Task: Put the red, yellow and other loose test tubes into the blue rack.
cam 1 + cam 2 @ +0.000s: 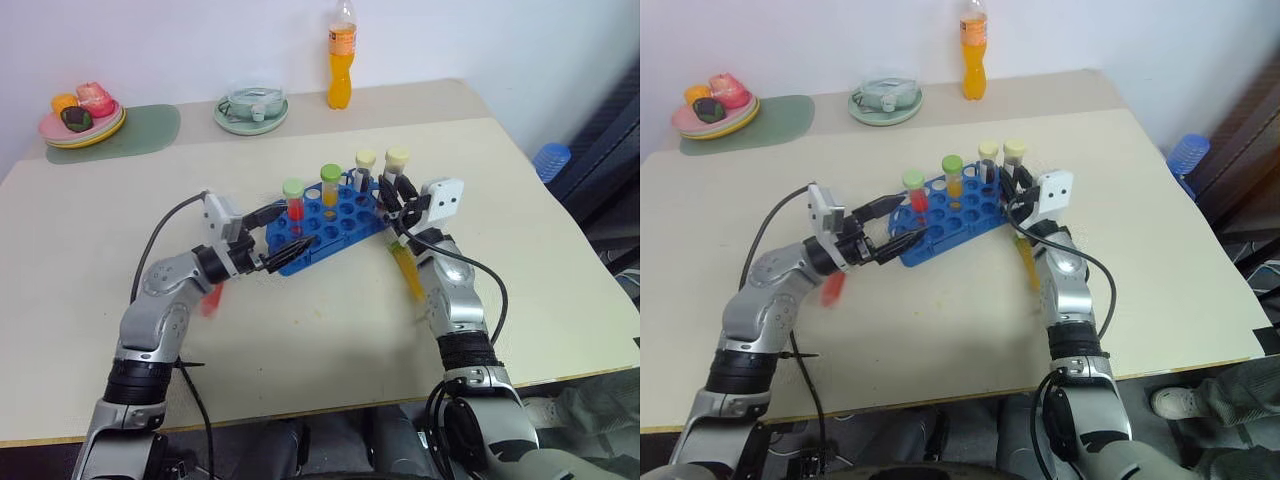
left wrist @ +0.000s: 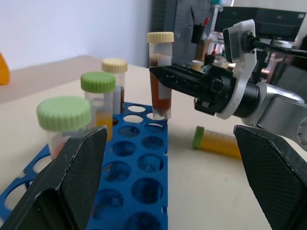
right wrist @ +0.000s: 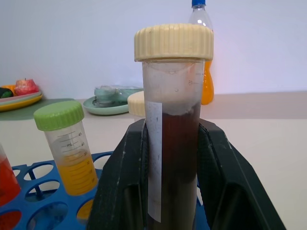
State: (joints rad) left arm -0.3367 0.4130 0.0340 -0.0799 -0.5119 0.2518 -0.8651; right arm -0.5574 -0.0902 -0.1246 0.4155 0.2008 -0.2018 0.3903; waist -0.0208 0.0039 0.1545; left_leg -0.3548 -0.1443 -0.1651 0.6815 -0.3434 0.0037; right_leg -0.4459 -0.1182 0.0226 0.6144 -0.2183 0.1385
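Brown tube (image 3: pixel 172 143), cream cap, upright in right gripper (image 1: pixel 398 200), left gripper (image 1: pixel 285 240) wide.

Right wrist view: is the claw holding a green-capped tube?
No, the right claw is shut on a brown-liquid tube with a cream cap.

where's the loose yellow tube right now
In the left eye view the yellow tube lies flat on the table, just right of the blue rack, partly under the right gripper.
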